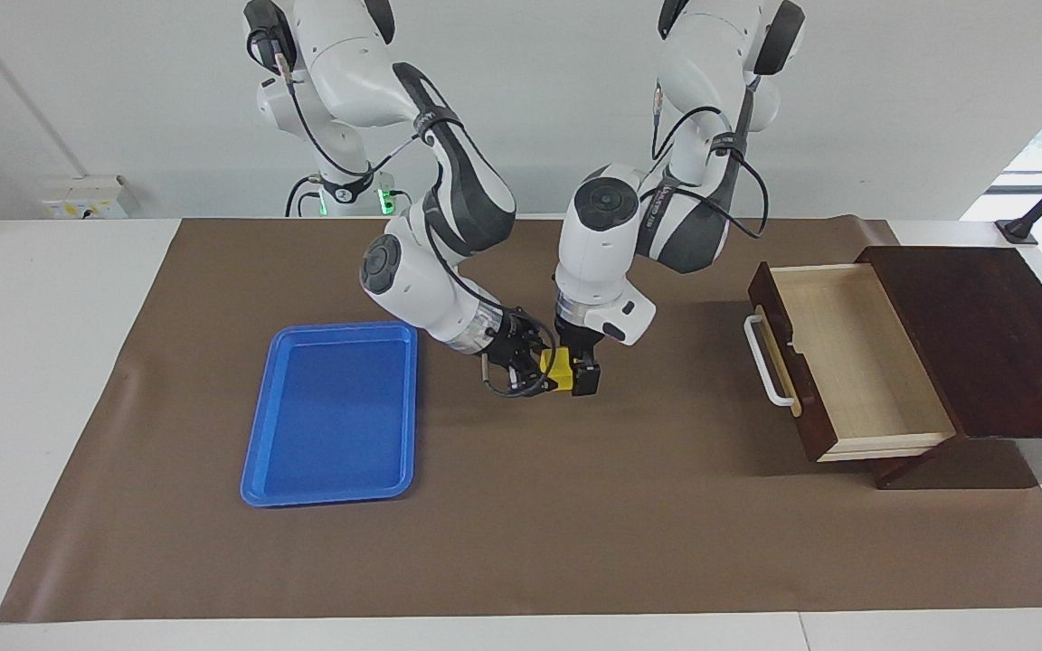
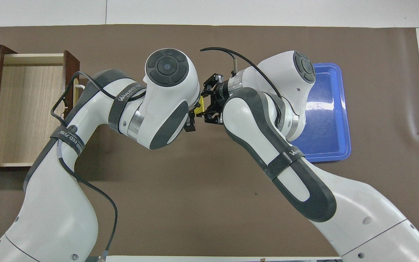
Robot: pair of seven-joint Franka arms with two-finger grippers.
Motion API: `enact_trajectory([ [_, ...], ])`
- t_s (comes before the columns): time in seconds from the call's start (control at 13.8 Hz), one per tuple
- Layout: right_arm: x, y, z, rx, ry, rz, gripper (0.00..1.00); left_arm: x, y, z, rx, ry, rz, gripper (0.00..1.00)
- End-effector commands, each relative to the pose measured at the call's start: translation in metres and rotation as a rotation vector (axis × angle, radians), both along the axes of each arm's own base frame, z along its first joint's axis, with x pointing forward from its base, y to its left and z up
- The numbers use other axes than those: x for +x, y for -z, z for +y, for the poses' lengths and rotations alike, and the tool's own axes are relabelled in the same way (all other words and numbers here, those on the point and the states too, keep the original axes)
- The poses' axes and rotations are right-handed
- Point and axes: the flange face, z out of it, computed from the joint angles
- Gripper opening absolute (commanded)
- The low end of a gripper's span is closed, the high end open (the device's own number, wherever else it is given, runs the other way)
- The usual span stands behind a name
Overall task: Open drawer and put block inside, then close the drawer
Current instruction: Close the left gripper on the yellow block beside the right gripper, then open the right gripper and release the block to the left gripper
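Note:
The yellow block (image 1: 560,369) is held in the air over the middle of the brown mat, between the two grippers. My right gripper (image 1: 541,365) reaches in sideways and is shut on the block. My left gripper (image 1: 579,380) comes down from above and is right at the block, on its drawer side. In the overhead view a sliver of the block (image 2: 202,105) shows between the left gripper (image 2: 192,122) and the right gripper (image 2: 207,107). The drawer (image 1: 856,362) stands pulled out of its dark wooden box, with its pale inside bare and its white handle (image 1: 767,362) facing the mat's middle.
An empty blue tray (image 1: 331,414) lies on the mat toward the right arm's end of the table; it also shows in the overhead view (image 2: 331,120). The dark wooden box (image 1: 982,334) stands at the left arm's end. The brown mat (image 1: 575,524) covers the table's middle.

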Motion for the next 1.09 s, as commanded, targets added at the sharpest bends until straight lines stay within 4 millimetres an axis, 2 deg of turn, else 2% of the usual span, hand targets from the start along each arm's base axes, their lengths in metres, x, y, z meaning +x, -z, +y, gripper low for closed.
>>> enact_trajectory([
  [0.0, 0.0021, -0.0001, -0.0011, 0.018, -0.018, -0.007, 0.0, -0.002, 0.0059, -0.0029, 0.01, -0.028, -0.018, 0.89],
  [0.15, 0.0019, 0.0, -0.001, 0.018, -0.018, -0.006, 0.0, -0.0019, 0.0059, -0.0028, 0.012, -0.03, -0.02, 0.55],
  [0.29, 0.0021, -0.0001, -0.0011, 0.018, -0.018, -0.007, 0.0, -0.0019, 0.0059, -0.0027, 0.013, -0.031, -0.021, 0.11],
  [0.36, 0.0021, -0.0001, -0.0011, 0.018, -0.019, -0.008, 0.0, -0.0019, 0.0059, -0.0027, 0.013, -0.029, -0.021, 0.0],
  [0.87, 0.002, 0.0009, -0.002, 0.017, -0.018, -0.003, 0.0, -0.0008, 0.0059, -0.0021, 0.01, -0.025, -0.026, 0.0],
  [0.94, 0.002, 0.0009, -0.002, 0.016, -0.019, -0.004, 0.21, -0.0006, 0.0052, -0.0023, 0.009, -0.024, -0.028, 0.0],
  [1.02, 0.0015, -0.0008, -0.0009, 0.017, -0.02, -0.004, 0.62, -0.0008, 0.0059, -0.0021, 0.01, -0.024, -0.026, 0.0],
])
